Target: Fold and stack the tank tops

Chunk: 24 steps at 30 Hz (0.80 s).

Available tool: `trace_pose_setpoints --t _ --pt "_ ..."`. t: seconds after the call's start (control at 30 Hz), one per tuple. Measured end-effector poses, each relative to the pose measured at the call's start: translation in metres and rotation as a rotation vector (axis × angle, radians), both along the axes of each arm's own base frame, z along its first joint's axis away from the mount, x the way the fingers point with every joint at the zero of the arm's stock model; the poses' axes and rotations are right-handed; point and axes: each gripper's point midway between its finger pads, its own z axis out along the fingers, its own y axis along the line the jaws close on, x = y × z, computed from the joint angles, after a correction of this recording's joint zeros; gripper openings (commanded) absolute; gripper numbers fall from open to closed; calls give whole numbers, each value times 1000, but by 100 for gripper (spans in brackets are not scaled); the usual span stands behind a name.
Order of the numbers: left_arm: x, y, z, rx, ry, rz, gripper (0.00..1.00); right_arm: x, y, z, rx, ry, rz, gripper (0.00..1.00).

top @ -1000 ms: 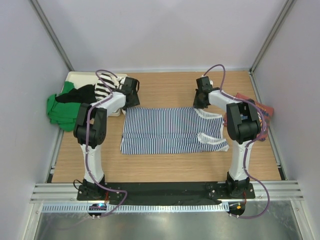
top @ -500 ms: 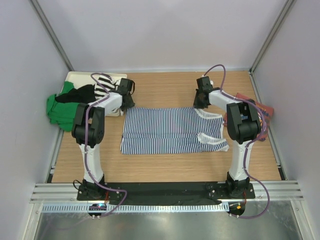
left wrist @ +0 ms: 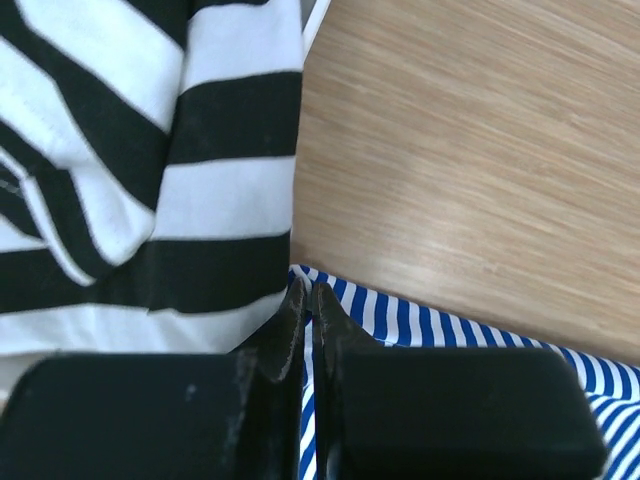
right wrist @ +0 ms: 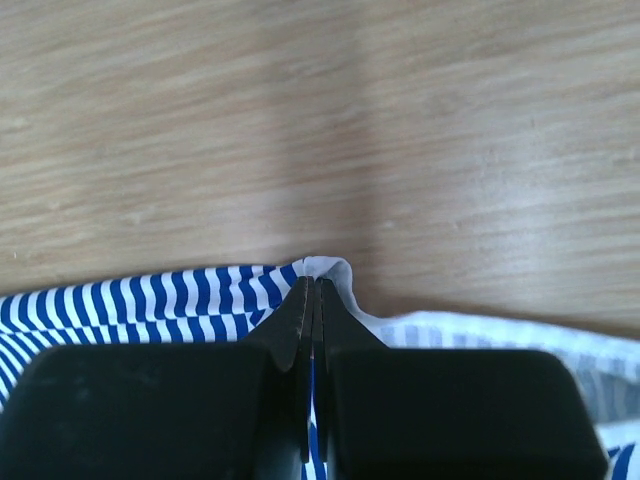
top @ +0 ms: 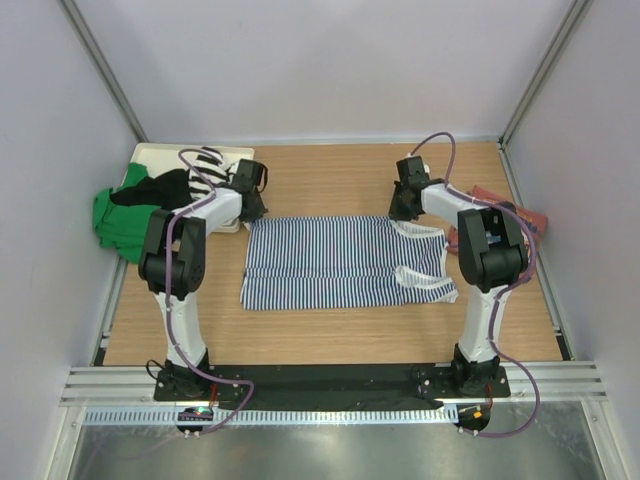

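A navy-and-white striped tank top (top: pixel 340 262) lies flat across the middle of the wooden table, hem to the left, straps to the right. My left gripper (top: pixel 252 212) pinches its far left corner; in the left wrist view the left gripper (left wrist: pixel 308 292) is shut on the striped cloth (left wrist: pixel 420 325). My right gripper (top: pixel 398 213) holds the far edge at the underarm, and in the right wrist view the right gripper (right wrist: pixel 313 285) is shut on the white-edged fabric (right wrist: pixel 180 300). A brick-red top (top: pixel 500 200) peeks out behind the right arm.
A pile of garments sits at the far left on a white tray (top: pixel 160 152): a green one (top: pixel 118 218), a black one (top: pixel 150 190) and a wide black-and-white striped one (top: pixel 208 170), which fills the left side of the left wrist view (left wrist: pixel 130 170). Walls close in both sides.
My left gripper has moved slightly left and down onto the tank top's far left corner and closed on it. The right gripper has stayed shut on the underarm corner.
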Motion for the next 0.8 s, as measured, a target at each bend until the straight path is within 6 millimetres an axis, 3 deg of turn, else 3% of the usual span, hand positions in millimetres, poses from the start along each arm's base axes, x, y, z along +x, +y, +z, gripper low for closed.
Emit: trace_pose_setpoints --t 0.13,0.37,0.57,0.7,0.8 --pt "-9 2 14 -7 -29 -1 0 -15 -2 10 12 -8 -2 1" --pt "-20 0 43 -19 -108 -8 0 -33 -3 45 51 -85 -8 1" --pt "-31 -2 52 0 -140 -13 0 -55 -4 45 70 -86 -3 1" --pt "-48 -2 48 5 -130 -12 0 -77 -4 40 80 -69 2 1" --pt "-62 0 47 8 -125 -9 0 -89 -4 46 92 -84 8 1"
